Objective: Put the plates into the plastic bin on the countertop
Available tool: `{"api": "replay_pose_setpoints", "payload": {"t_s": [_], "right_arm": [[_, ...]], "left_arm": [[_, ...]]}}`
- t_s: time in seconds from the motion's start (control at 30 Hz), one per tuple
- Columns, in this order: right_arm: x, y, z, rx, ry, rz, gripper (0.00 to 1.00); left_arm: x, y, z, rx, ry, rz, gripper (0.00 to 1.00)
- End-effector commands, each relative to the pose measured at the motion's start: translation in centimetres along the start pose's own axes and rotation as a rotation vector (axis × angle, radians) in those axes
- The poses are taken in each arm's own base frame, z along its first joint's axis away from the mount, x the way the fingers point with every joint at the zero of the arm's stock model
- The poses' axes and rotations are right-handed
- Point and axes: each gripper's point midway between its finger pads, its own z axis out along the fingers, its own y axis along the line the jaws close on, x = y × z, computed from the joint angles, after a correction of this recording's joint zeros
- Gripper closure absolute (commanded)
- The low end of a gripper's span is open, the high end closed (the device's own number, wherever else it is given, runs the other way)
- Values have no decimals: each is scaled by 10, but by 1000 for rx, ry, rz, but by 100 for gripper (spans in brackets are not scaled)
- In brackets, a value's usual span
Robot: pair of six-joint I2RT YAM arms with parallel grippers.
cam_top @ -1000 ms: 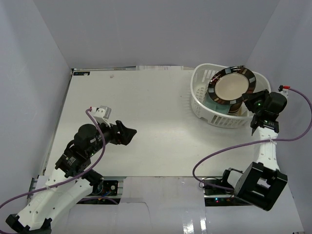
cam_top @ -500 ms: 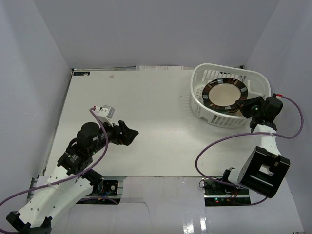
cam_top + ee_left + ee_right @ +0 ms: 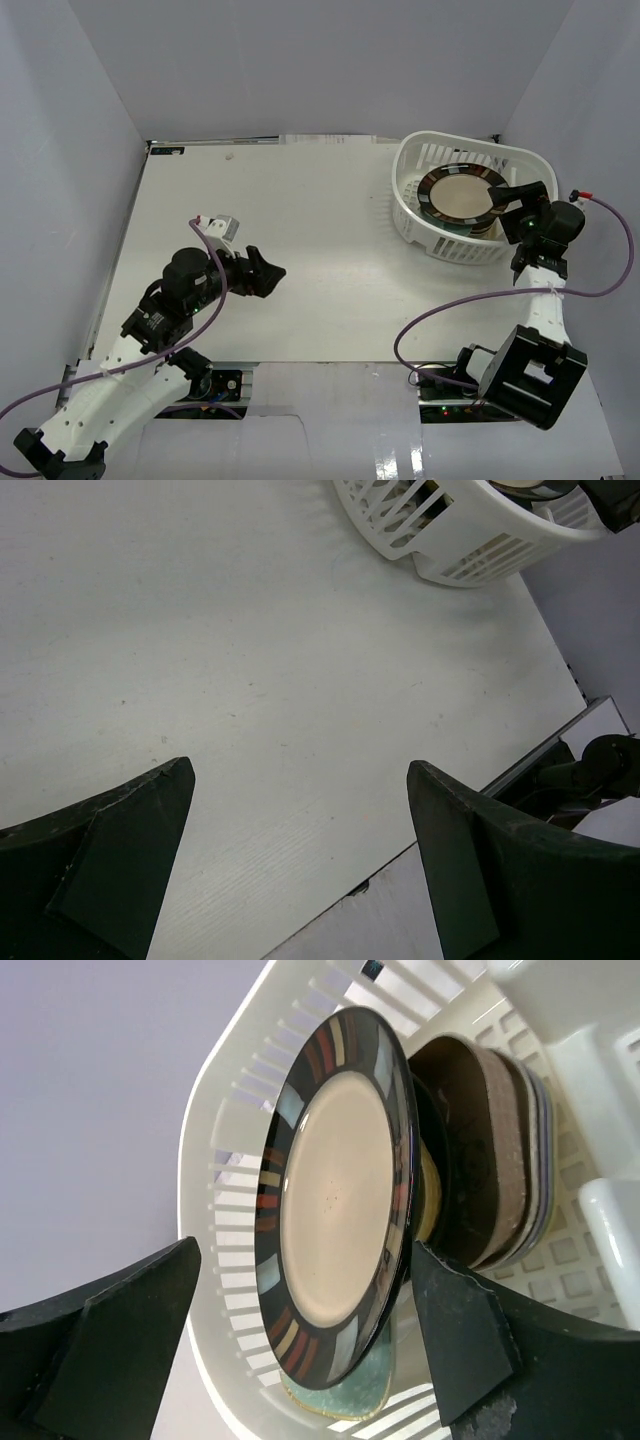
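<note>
The white slotted plastic bin [image 3: 440,246] stands at the far right of the countertop [image 3: 300,220]. A round dark-rimmed, beige-centred plate [image 3: 462,194] lies in it on top of other plates. In the right wrist view this plate [image 3: 335,1200] leans on a stack of brown and lavender plates [image 3: 505,1150], with a teal one [image 3: 350,1398] under it. My right gripper [image 3: 512,200] is at the bin's right rim, open; its jaws [image 3: 303,1250] stand on either side of the round plate without touching it. My left gripper [image 3: 262,273] hangs open over bare countertop [image 3: 200,630], holding nothing.
Grey-white walls close in the table on three sides, and the right one runs close behind the bin. A purple cable [image 3: 440,310] loops over the table's right front. The table's near edge [image 3: 480,800] lies short of my left gripper [image 3: 300,770].
My right gripper has opened and let go of the round plate, which dropped from a tilted hold to rest in the bin. The left arm barely shifted.
</note>
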Motion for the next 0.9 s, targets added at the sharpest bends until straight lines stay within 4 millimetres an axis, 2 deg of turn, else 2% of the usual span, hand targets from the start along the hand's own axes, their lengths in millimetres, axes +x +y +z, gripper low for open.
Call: {"api": "replay_pose_setpoints", "payload": {"t_s": [0.0,0.07,0.17,0.23,0.33,0.4,0.43,0.5,0.53,0.57,0.6,0.63,0.67,0.7,0.73,0.83,0.87], "right_arm": [[-41,29,-19,-16,-144,-80,10],[-53,40,-28,-16,-191,-106,10],[-68,42,-35,35,-235,-140,10],[-68,35,-35,86,-218,-161,10],[-64,45,-45,49,-228,-181,10],[-59,66,-53,-53,-228,-194,9],[-44,95,-64,-190,-179,-211,6],[-21,124,-76,-321,-102,-233,0],[7,158,-95,-471,-29,-281,8],[27,171,-105,-549,15,-309,26],[55,196,-131,-680,73,-343,44],[72,204,-145,-757,116,-371,85],[85,206,-156,-809,143,-394,92],[100,215,-180,-892,170,-418,92],[106,214,-190,-925,186,-434,92],[114,205,-214,-965,182,-470,90],[114,202,-216,-959,166,-500,84]], "left_arm": [[-20,-12,-4,32,-45,12,2],[-23,-13,-2,30,-42,11,2],[-33,-18,-1,33,-54,17,2],[-37,-19,1,31,-50,18,2],[-49,-24,0,36,-72,26,2],[-63,-31,-5,51,-107,35,2],[-69,-33,-7,53,-123,38,2],[-88,-45,-17,84,-181,47,2],[-95,-49,-22,101,-205,50,2],[-106,-56,-28,121,-242,54,2],[-111,-58,-32,128,-263,57,2],[-117,-61,-39,139,-291,58,2],[-121,-62,-44,139,-312,58,2],[-123,-62,-47,137,-328,53,2],[-127,-63,-55,142,-357,48,2],[-122,-55,-59,123,-383,22,2],[-122,-54,-64,124,-401,17,2]]}}
